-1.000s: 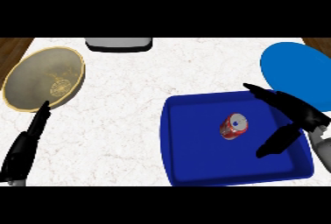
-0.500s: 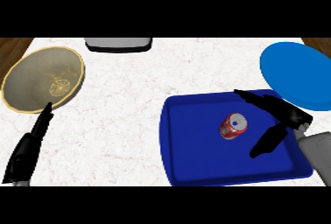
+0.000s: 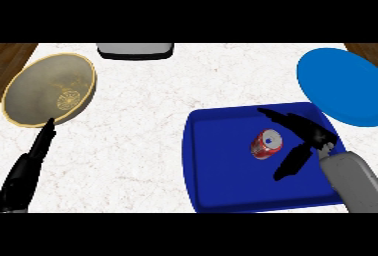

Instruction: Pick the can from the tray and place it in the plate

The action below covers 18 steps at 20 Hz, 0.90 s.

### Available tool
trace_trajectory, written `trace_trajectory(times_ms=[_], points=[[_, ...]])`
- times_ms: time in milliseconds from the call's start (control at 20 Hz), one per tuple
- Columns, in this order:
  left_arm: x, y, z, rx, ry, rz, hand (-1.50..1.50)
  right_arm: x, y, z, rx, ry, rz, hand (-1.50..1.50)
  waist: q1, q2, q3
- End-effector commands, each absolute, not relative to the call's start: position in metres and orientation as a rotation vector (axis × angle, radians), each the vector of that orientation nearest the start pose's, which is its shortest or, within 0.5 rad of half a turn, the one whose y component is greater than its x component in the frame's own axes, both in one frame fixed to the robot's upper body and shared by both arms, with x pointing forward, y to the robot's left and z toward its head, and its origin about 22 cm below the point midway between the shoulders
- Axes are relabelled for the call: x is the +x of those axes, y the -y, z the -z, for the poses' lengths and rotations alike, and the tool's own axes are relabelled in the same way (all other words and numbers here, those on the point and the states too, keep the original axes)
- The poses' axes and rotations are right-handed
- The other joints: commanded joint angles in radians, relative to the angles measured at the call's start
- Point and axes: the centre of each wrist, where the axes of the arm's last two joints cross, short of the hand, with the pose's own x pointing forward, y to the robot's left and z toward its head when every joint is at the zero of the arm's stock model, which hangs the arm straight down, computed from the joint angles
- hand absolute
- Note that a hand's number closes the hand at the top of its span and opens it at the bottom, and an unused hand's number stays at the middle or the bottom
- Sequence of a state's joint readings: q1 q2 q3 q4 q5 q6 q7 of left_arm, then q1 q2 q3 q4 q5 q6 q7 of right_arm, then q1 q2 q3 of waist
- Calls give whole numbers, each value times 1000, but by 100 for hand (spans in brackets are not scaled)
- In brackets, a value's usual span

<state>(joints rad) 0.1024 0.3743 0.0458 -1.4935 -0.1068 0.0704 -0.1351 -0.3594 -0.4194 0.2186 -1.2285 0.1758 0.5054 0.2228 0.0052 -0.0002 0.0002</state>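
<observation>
Here the can (image 3: pixel 266 144) stands upright in the blue tray (image 3: pixel 221 185), a little right of the tray's middle, its pale end facing up. The right hand (image 3: pixel 306 135) is spread around it, fingers (image 3: pixel 275 116) stretched past the can's upper side and thumb (image 3: pixel 291 161) reaching below it, open and holding nothing; whether either touches the can I cannot tell. The chief risk, I judge, is that a can standing upright will tip: if the fingers and thumb close unevenly, or catch its curved wall off centre, it may fall over on the tray floor or be pushed against the rim instead of being caught. A grip across the rounded sides could also let it swivel during the lift. The blue plate (image 3: pixel 339 85) sits just beyond the tray's upper right corner, partly overlapping its edge in this view, so the carry looks short, but the tray's raised rim lies between and the can must clear it. Well apart on the left rests a gold-rimmed plate (image 3: pixel 52 87), with the left hand (image 3: pixel 26 172) below it, fingers straight, resting near the edge. A grey object (image 3: pixel 135 49) shows at the top edge, out of the path.
</observation>
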Motion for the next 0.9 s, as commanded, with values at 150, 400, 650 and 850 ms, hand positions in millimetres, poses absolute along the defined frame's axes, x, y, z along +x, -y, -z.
trace_trajectory(times_ms=[150, 400, 650, 850], points=[[222, -333, 11, 463, 1507, 293, 0, 329, 250, -19, -21, 1148, -960, 150, -1, 1, 0], [220, -346, 16, 465, 1523, 299, 0, 325, 257, -13, -34, 1153, -989, 150, -3, 0, 0], [209, -346, 5, 474, 1508, 293, 0, 323, 254, -2, -80, 1199, -968, 150, -1, 0, 0], [217, -336, 3, 463, 1539, 280, 0, 313, 445, -87, -522, 1058, -967, 150, 0, 24, 6]])
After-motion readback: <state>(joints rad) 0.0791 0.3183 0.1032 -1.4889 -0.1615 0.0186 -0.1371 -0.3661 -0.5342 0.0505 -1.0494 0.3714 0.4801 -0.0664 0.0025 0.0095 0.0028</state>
